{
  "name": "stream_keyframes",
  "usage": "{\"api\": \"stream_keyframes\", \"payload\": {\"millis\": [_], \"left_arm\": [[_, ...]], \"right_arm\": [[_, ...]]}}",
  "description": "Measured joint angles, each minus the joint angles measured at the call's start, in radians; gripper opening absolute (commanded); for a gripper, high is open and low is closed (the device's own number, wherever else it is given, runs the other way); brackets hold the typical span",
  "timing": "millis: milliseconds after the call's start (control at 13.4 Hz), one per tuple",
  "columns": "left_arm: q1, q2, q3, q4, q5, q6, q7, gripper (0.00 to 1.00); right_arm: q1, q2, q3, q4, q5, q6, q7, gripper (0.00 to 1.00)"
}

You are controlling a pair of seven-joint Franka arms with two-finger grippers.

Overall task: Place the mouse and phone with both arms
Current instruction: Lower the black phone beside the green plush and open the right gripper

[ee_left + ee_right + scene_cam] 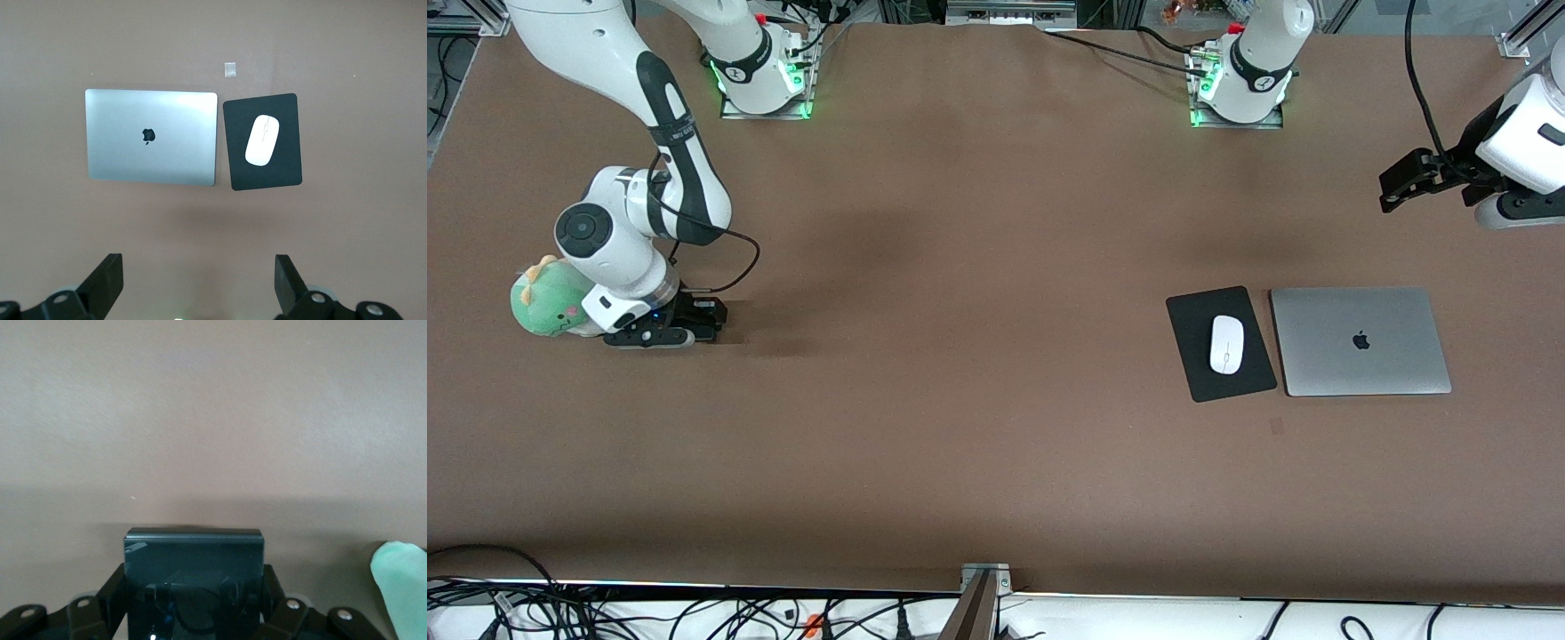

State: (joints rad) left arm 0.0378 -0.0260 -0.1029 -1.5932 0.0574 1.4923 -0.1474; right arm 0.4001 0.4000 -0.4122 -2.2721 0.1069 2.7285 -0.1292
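Note:
The white oval mouse (1226, 344) lies on a black mouse pad (1199, 378) toward the left arm's end of the table; it also shows in the left wrist view (262, 139). My left gripper (1400, 184) is open and empty, up in the air at that end of the table; in its wrist view (198, 283) the jaws stand wide apart with the laptop and mouse pad in sight below. My right gripper (710, 322) is low at the table toward the right arm's end. In its wrist view (193, 590) it is shut on the black phone (193, 553), with a finger against each side.
A closed silver laptop (1360, 340) lies beside the mouse pad, toward the table's end; it also shows in the left wrist view (151, 136). A green plush toy (538, 300) sits right beside the right wrist, and its edge shows in the right wrist view (402, 587).

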Motion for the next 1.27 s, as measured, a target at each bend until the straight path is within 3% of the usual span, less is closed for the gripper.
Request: {"api": "stream_keyframes", "payload": {"millis": [373, 523, 598, 672, 1270], "left_arm": [[0.012, 0.000, 0.014, -0.002, 0.000, 0.016, 0.001, 1.00], [0.016, 0.001, 0.016, -0.002, -0.002, 0.016, 0.002, 1.00], [0.016, 0.001, 0.017, -0.002, -0.010, 0.016, 0.002, 1.00], [0.018, 0.002, 0.017, -0.002, -0.022, 0.016, 0.001, 1.00], [0.042, 0.006, 0.020, -0.002, -0.059, 0.016, 0.003, 1.00]], "right_arm": [[-0.011, 0.017, 0.000, -0.049, 0.000, 0.116, -0.003, 0.46], [-0.014, 0.034, 0.000, -0.049, 0.003, 0.142, -0.003, 0.64], [-0.015, 0.042, 0.001, -0.049, 0.007, 0.150, -0.003, 0.86], [-0.015, 0.047, 0.003, -0.049, 0.008, 0.155, -0.003, 1.00], [-0.015, 0.041, 0.019, -0.011, 0.009, 0.115, -0.011, 1.00]]}}
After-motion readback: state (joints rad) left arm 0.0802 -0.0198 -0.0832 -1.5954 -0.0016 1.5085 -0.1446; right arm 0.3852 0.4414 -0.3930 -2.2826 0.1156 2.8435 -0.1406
